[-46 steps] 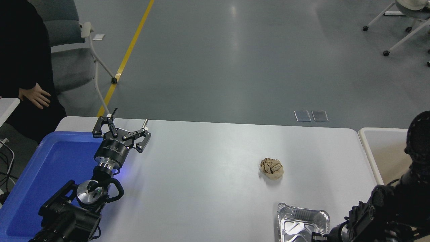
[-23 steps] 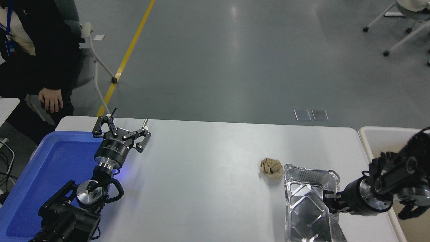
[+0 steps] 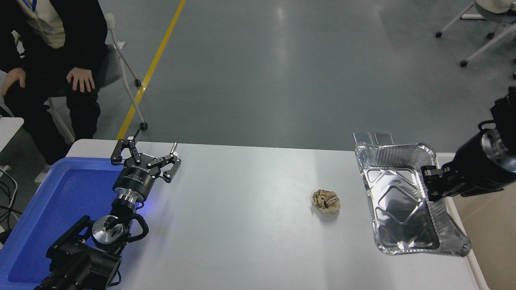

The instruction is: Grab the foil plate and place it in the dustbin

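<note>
Over the table's right end, head view: right gripper is clamped on the right long rim of the foil plate, fingers pinched tight w/ the foil between them. Plate is off the table, tilted, open side toward the camera, far end above the table's far edge. Dustbin shows only as a tan strip w/ white rim at the right edge, mostly hidden behind plate & arm; plate overlaps its rim but isn't inside. Crumpled brown paper ball sits on the white table, just left of the plate, apart. Left gripper is parked by the blue tray, fingers spread wide, nothing held. A person sits far left.

Progress: pick-up looks done; carry to the right partway. Left to do: get plate over the bin opening, let go.
</note>
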{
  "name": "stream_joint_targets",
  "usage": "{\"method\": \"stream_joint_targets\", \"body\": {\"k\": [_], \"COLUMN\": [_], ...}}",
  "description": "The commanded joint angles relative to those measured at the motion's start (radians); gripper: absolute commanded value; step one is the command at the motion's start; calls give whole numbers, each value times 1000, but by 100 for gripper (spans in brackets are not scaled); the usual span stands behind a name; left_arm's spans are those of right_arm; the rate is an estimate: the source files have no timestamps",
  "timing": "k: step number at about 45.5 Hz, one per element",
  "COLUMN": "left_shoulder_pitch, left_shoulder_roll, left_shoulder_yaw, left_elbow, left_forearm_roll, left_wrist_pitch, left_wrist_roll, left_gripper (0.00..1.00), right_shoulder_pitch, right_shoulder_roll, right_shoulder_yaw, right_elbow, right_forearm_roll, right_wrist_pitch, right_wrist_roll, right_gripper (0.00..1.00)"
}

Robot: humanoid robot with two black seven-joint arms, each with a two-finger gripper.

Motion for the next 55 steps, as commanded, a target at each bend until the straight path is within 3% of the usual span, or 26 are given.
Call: {"method": "stream_joint_targets", "body": {"k": [1,12,17,31,40,55], "left_shoulder_pitch": [0,0,0,0,0,0], "left_shoulder_roll": [0,-1,0,0,0,0], "left_shoulder_yaw": [0,0,0,0,0,-1], "left_elbow": [0,0,0,0,0,0], "left_forearm_roll": [0,0,-1,0,0,0], "left_wrist_pitch": [0,0,0,0,0,0], "left_wrist_roll": [0,0,0,0,0,0], "left_gripper": [99,99,99,99,99,99], "right_shoulder_pitch": [157,140,39,-447,-751,-1163], "right_shoulder_roll": [-114,-338,-419,-620,-642,-570], "right_shoulder_yaw": [-92,-107,-70,345,588,753], "right_elbow": [-86,-476,-655,-1031,-1208,-1301], "right_forearm_roll": [-127,-164,-150,-128,-119,123], "right_wrist_pitch": [123,103,19,-133,-160,-302], "right_wrist_roll": [-1,-15,-15,-26,-24,-27], "right_gripper": [0,0,0,0,0,0]}}
